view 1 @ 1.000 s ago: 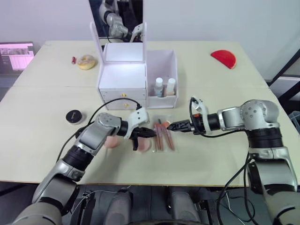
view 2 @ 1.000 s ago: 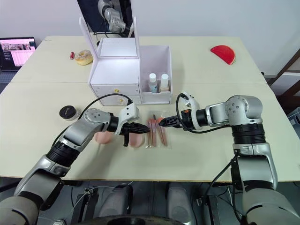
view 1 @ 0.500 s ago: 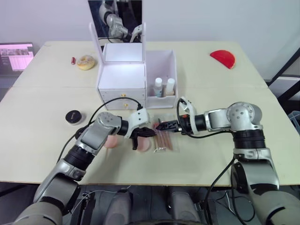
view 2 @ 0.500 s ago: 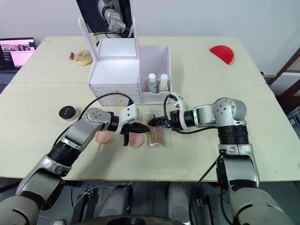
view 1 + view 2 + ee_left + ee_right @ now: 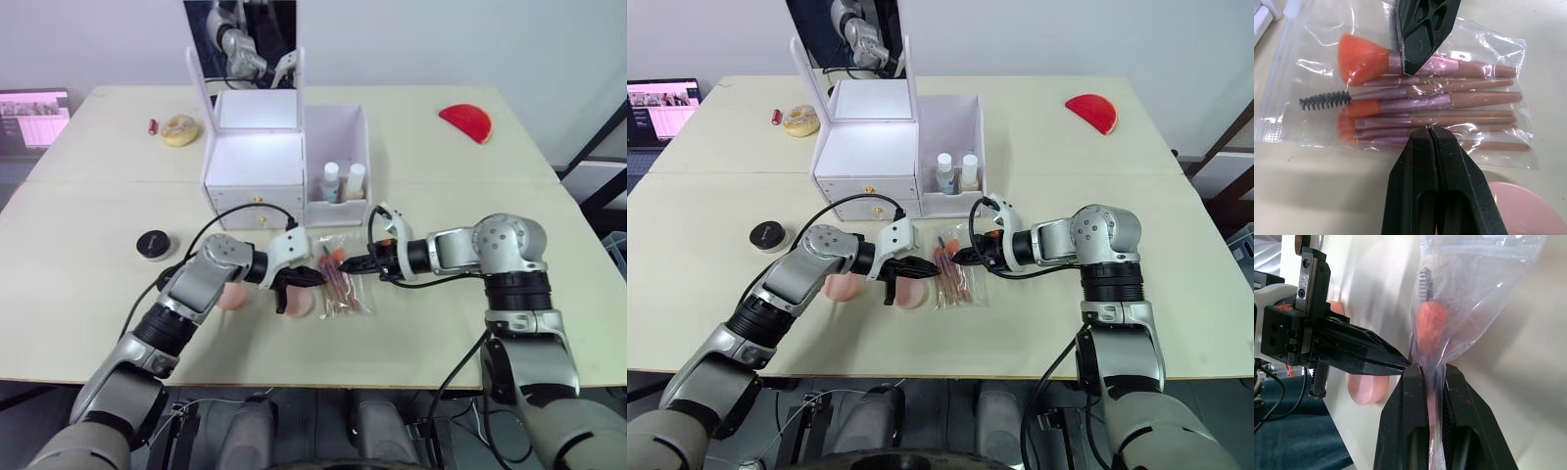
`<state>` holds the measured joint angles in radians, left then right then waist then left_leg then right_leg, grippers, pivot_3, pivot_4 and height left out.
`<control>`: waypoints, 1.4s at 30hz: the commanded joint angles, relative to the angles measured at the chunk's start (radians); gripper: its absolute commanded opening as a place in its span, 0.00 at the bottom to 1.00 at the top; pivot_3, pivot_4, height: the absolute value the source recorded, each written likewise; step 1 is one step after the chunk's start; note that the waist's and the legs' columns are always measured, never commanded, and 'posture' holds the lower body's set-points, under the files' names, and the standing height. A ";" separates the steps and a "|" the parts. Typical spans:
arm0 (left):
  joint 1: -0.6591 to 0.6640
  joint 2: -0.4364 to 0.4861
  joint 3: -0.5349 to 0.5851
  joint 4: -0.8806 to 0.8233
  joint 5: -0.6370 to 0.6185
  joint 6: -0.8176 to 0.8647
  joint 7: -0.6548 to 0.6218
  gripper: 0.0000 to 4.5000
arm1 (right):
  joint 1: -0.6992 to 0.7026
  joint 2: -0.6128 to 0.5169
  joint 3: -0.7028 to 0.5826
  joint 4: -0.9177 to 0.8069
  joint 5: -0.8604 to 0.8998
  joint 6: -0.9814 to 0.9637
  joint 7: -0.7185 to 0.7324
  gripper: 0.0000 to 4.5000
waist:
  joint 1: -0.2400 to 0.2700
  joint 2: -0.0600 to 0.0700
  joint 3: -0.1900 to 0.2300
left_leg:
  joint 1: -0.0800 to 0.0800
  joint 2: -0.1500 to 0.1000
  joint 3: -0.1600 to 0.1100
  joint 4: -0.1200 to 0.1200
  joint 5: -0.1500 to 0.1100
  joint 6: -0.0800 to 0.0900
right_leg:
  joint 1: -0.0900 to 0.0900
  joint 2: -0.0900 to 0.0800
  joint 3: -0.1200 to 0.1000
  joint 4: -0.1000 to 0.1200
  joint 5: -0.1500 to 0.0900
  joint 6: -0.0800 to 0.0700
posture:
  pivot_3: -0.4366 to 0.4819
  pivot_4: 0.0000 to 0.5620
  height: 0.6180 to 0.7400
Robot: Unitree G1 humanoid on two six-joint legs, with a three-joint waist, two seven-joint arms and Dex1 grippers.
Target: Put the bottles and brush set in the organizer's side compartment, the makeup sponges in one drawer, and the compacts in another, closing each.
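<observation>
The brush set point(image 5: 339, 281), pink brushes in a clear bag, lies in front of the white organizer point(image 5: 257, 162). My right gripper point(image 5: 355, 265) is shut on the bag's right edge; the wrist view shows the plastic point(image 5: 1436, 333) pinched between its fingers. My left gripper point(image 5: 315, 278) is shut and empty, its tip point(image 5: 1429, 129) at the bag's left side. Two bottles point(image 5: 344, 182) stand in the side compartment point(image 5: 338, 132). Two pink makeup sponges point(image 5: 231, 296) point(image 5: 299, 303) lie under my left wrist. A black compact point(image 5: 154, 244) sits at the left.
Both organizer drawers point(image 5: 257, 209) look closed, and its mirror lid point(image 5: 245, 49) stands up. A yellowish round item point(image 5: 181, 129) and a small red tube point(image 5: 154, 125) lie at the back left. A red half-disc point(image 5: 466, 121) is at the back right, and a screen point(image 5: 34, 116) sits off the left edge.
My right gripper moved left to the brush bag and closed on its edge. My left arm has stayed still.
</observation>
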<state>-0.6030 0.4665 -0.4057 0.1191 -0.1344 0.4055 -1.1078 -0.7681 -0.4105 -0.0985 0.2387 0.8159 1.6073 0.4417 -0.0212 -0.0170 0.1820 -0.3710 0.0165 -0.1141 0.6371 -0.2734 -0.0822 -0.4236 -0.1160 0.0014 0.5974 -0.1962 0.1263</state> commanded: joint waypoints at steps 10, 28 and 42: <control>0.007 0.049 0.184 -0.132 -0.171 0.088 -0.046 0.64 | -0.020 -0.002 -0.063 -0.034 -0.016 0.007 0.042 0.00 | 0.000 0.000 0.000 | -0.001 0.000 0.000 0.000 0.000 0.000 | -0.001 0.000 0.000 0.000 0.000 0.000 | 0.48 0.27 1.00; 0.338 0.351 0.702 -0.650 -0.687 0.480 0.057 0.99 | 0.100 -0.195 -0.103 -0.522 0.124 -0.390 0.448 0.00 | -0.021 0.000 0.001 | 0.000 0.000 -0.001 -0.005 0.000 0.000 | -0.002 0.000 0.000 -0.001 -0.003 0.003 | 0.48 0.27 1.00; 0.359 0.316 0.725 -0.725 -0.770 0.473 0.289 0.99 | -0.194 -0.074 0.038 -0.111 -0.170 -0.874 0.443 0.00 | -0.023 0.000 0.001 | 0.001 0.000 -0.001 -0.005 0.000 0.000 | -0.002 0.000 0.000 -0.001 -0.001 0.000 | 0.48 0.27 1.00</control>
<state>-0.2312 0.7826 0.3241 -0.5834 -0.8857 0.8994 -0.8329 -0.9069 -0.4959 -0.0770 0.0511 0.6944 0.8131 0.8611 -0.0442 -0.0169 0.1832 -0.3703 0.0166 -0.1149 0.6323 -0.2735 -0.0822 -0.4252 -0.1158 0.0013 0.5960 -0.1970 0.1261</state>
